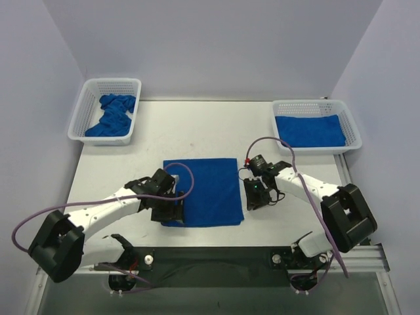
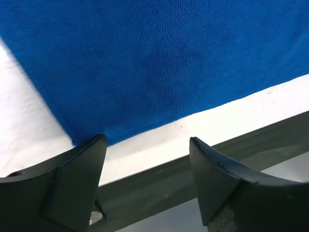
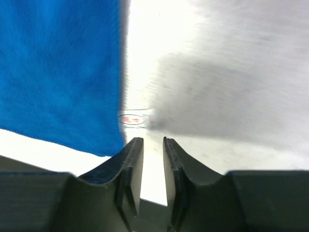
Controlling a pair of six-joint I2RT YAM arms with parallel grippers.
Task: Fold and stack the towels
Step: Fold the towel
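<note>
Spread towel: one royal-blue towel [image 1: 203, 191] lies flat and opened out on the tabletop [image 1: 197, 131], midway between the left and right edges and close to the near edge.
Heading: its edges run almost square to the tabletop's edges, and the right side slants slightly outward toward the near edge.
Long axis: it looks close to square, so I cannot tell which way the long side runs.
Tag: a small white tag with red print [image 3: 136, 118] lies flat on the tabletop, sticking out from the towel's right edge by the near-right corner.
Left hand: the left hand [image 1: 172, 213] sits at the towel's near-left corner. Its fingers [image 2: 82, 169] are spread wide and empty, with the corner just ahead of the left one.
Right hand: the right hand [image 1: 256, 200] is just off the towel's right edge. Its fingers [image 3: 130, 164] are drawn nearly together, leaving a narrow empty slit, and the tag lies just beyond the tips.
Other towels: crumpled towels [image 1: 111, 118] fill a white mesh basket [image 1: 88, 98] at the far-left corner. A folded towel [image 1: 310, 130] lies flat in a second basket [image 1: 308, 104] at the far-right corner.
Surface: the tabletop is matte pale grey-white, with a dark rail [image 1: 216, 252] along the near edge where the arm bases sit.
Room: plain pale lilac walls [image 1: 210, 46] close in the left, far and right sides.
</note>
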